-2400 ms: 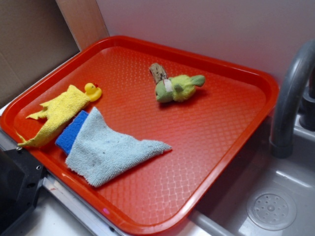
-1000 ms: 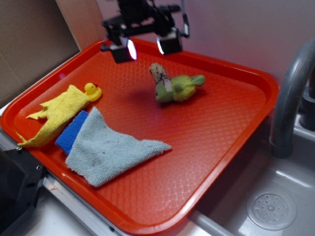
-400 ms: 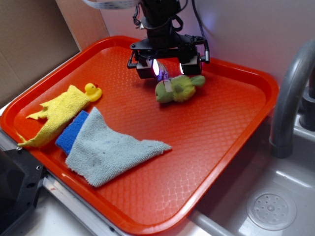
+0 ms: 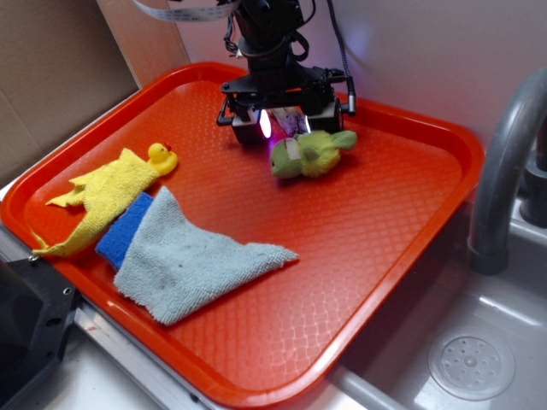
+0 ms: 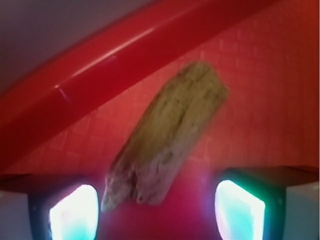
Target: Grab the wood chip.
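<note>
Seen from the exterior camera, the gripper [image 4: 285,125] hangs low over the far part of a red tray [image 4: 402,256], its jaws spread to either side of the wood chip [image 4: 291,125], of which only a sliver shows between the lit pads, just behind a green plush toy [image 4: 312,152]. No grasp has been made, by the look of it: the chip lies on the tray and the closing and lifting appear to remain. Nearer the camera lie a yellow cloth [image 4: 98,198] with a rubber duck [image 4: 160,157] at its end, a blue sponge [image 4: 124,227] and a pale blue towel [image 4: 197,256] partly over it. The tray rests beside a grey sink [image 4: 461,359] with a curved faucet [image 4: 504,162], a pale wall behind. From the wrist camera, the wood chip [image 5: 167,132] lies slantwise on the tray's textured floor [image 5: 270,100], near the raised rim [image 5: 90,85], its lower end reaching between the two glowing pads [image 5: 75,212], which stand apart from it on both sides.
</note>
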`<state>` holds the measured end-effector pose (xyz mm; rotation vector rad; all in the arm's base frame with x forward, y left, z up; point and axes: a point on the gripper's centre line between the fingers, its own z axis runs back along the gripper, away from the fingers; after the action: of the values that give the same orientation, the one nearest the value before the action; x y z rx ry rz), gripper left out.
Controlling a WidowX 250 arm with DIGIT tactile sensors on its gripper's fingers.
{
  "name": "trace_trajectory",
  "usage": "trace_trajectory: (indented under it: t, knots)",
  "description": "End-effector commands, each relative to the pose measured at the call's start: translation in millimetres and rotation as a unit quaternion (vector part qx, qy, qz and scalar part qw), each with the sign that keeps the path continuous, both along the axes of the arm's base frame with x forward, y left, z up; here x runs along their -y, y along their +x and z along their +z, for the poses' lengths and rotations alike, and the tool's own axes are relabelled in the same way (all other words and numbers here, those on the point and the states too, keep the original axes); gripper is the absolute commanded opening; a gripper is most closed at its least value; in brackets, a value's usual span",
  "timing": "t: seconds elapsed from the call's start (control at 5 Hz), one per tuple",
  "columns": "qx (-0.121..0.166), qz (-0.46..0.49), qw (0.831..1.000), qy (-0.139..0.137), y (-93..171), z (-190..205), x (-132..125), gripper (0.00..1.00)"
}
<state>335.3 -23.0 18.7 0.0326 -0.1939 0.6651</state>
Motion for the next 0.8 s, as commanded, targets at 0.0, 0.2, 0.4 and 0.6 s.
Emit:
trace_trajectory:
  t: [0.0, 0.2, 0.4, 0.6]
  knots:
    - [0.015, -0.013, 1.000, -0.003, -15, 14, -38, 1.00]
    - [0.014, -0.006, 1.000, -0.005, -20, 18, -41, 1.00]
    - [0.003, 0.004, 1.000, -0.011, -10, 22, -41, 1.00]
    - [-0.002, 0.011, 1.000, -0.012, -3, 23, -42, 1.00]
